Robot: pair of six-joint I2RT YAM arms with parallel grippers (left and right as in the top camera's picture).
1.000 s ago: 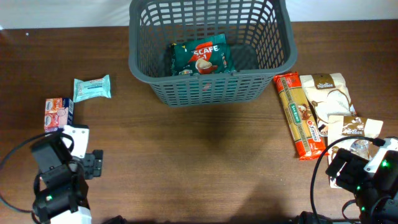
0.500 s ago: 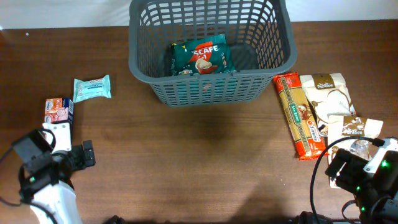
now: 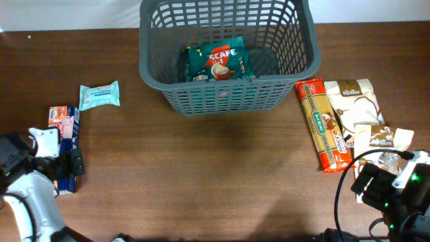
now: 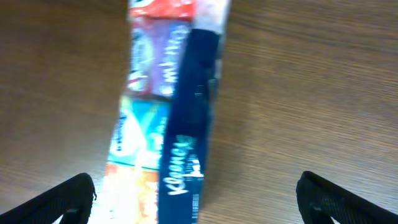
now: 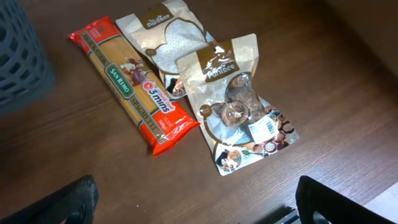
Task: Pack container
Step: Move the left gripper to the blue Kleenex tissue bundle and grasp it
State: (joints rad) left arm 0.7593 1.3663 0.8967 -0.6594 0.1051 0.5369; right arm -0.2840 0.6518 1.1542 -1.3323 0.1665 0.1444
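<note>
The container (image 3: 156, 72), a dark grey slotted basket, stands at the back middle with a green coffee packet (image 3: 216, 62) inside. My left gripper (image 3: 64, 168) hangs open over the near end of a blue and orange tissue pack (image 3: 64, 123) at the left edge. In the left wrist view the pack (image 4: 186, 112) lies between the two wide-spread fingertips (image 4: 69, 198), nearer the left one and touching neither. My right gripper (image 3: 393, 191) is open at the near right, below the food bags, with only bare table between its fingers (image 5: 339, 200).
A light blue packet (image 3: 99, 95) lies left of the basket. On the right lie a red spaghetti pack (image 3: 324, 124) (image 5: 134, 87), a white-and-brown bag (image 3: 353, 101) (image 5: 165, 40) and a second brown bag (image 3: 379, 140) (image 5: 239, 106). A basket corner (image 5: 18, 56) shows in the right wrist view.
My left arm has swung left and back, bringing its open gripper over the tissue pack. The right arm and all packets have stayed put.
</note>
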